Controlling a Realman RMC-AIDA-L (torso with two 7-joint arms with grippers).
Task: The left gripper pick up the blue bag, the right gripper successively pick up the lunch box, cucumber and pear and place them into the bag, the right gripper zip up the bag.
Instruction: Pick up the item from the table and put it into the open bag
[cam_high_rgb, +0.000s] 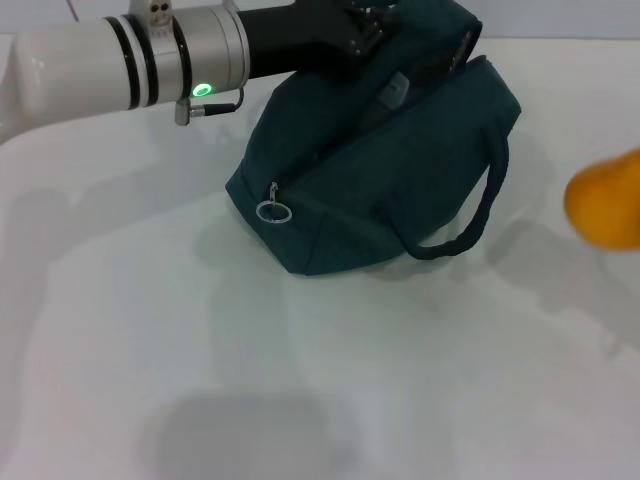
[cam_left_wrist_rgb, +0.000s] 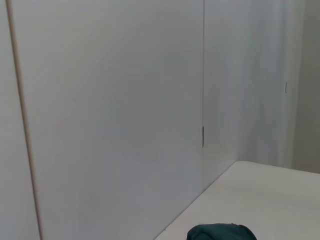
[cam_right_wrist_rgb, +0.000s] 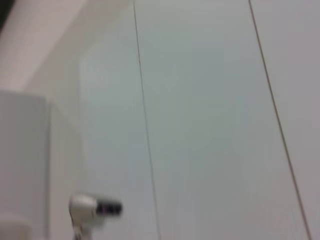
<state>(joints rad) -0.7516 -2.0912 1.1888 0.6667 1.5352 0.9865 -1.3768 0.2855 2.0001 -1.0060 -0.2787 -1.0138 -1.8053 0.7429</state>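
1. The blue bag (cam_high_rgb: 385, 160) sits on the white table (cam_high_rgb: 300, 400), up around 12 o'clock in the head view. Its long axis runs from 7 o'clock, the end with the zipper ring pull (cam_high_rgb: 274, 212), up toward 1 o'clock. One loop handle (cam_high_rgb: 470, 215) hangs down the near side.

2. Your left gripper (cam_high_rgb: 372, 28) comes in from 10 o'clock and is right on top of the bag's far upper edge, so the bag lies directly under and just toward you from it. You can't tell whether its fingers are open or clamped on fabric; the bag top hides them. The left wrist view only catches a sliver of teal.

3. The pear (cam_high_rgb: 608, 200) is out at 3 o'clock, cut off by the edge and well apart from the bag. It looks like it's off the table, so my guess is the right arm is carrying it, but no right gripper shows anywhere.

4. I'd say the coming move turns on the opening: the pear needs to travel toward 10 o'clock to reach the bag's top.

5. Lunch box and cucumber aren't visible.
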